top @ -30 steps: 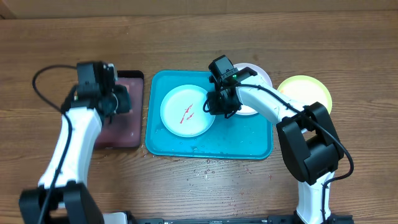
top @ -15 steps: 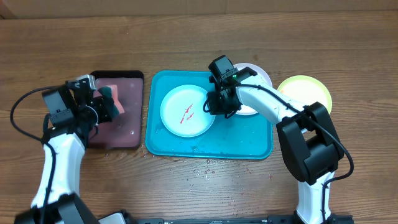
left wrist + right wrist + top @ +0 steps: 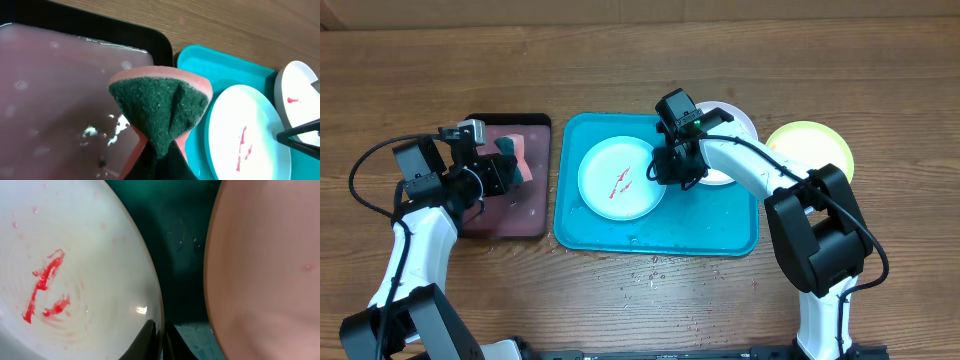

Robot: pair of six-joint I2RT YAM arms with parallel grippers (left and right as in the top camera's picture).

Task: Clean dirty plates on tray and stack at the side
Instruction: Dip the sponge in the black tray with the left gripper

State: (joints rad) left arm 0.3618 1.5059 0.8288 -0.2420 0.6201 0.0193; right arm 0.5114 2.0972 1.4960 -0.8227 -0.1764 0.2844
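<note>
The turquoise tray (image 3: 720, 220) lies mid-table. On it sits the white plate (image 3: 615, 180) with red smears. My right gripper (image 3: 667, 170) is shut on that plate's right rim, seen close in the right wrist view (image 3: 161, 330) beside the smeared plate (image 3: 75, 280). Another white plate (image 3: 735, 125) rests at the tray's far right corner, partly under my right arm; it shows a small red smear in the left wrist view (image 3: 300, 90). The yellow-green rimmed plate (image 3: 810, 150) lies on the table to the right. My left gripper (image 3: 505, 170) is shut on a green-and-pink sponge (image 3: 160, 107).
A black-rimmed tray with a wet pinkish inside (image 3: 510, 205) lies left of the turquoise tray, under the sponge. Small water drops lie on the table in front of the turquoise tray (image 3: 655, 270). The table's far edge runs along the top.
My left arm has turned the sponge a little, holding it above the black-rimmed tray. The right arm has not moved.
</note>
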